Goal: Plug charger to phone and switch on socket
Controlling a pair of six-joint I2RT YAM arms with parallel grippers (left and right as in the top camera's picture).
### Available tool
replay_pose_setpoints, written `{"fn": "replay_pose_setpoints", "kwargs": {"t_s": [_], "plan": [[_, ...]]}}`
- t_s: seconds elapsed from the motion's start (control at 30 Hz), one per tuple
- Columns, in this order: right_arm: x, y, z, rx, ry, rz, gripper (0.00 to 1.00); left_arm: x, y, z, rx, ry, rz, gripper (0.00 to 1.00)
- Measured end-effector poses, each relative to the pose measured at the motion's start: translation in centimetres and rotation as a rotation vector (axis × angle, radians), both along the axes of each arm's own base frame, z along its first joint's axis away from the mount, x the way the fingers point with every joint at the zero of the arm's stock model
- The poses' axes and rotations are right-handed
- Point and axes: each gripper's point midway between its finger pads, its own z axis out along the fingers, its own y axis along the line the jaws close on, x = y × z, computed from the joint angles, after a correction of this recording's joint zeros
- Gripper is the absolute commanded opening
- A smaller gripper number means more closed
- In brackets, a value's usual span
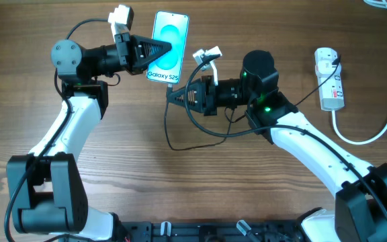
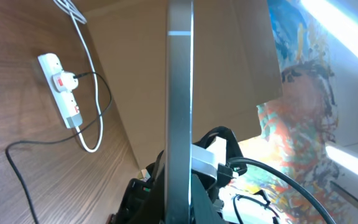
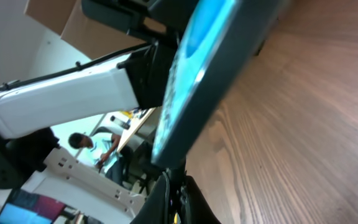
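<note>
The phone [image 1: 169,42] with its turquoise screen is held up off the table, my left gripper [image 1: 162,48] shut on its left edge. In the left wrist view the phone [image 2: 179,87] shows edge-on between the fingers. My right gripper [image 1: 170,95] is shut on the connector end of the charger [image 1: 168,128], just below the phone's bottom edge. Seen from the right wrist, the connector sits at the lower end of the phone [image 3: 197,68]; I cannot tell whether it is in the port. The socket [image 1: 329,79] lies at the far right with a plug in it.
The thick white cord [image 1: 381,101] curves from the socket along the table's right edge. The black charger cable loops over the wood between the arms and runs to the socket [image 2: 61,91]. A cardboard panel [image 2: 229,56] stands behind.
</note>
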Motion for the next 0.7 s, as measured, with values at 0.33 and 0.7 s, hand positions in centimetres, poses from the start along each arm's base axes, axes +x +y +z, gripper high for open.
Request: {"fn": "replay_pose_setpoints", "kwargs": {"t_s": [0.33, 0.7], "plan": [[-0.6, 0.2, 0.1, 0.003, 0.008, 0.028, 0.04, -0.2, -1.6, 0.2, -0.002, -0.065, -0.006, 0.04], [0.3, 0.2, 0.2, 0.002, 0.019, -0.025, 0.04, -0.3, -1.8, 0.2, 0.001, -0.081, -0.011, 0.04]]}}
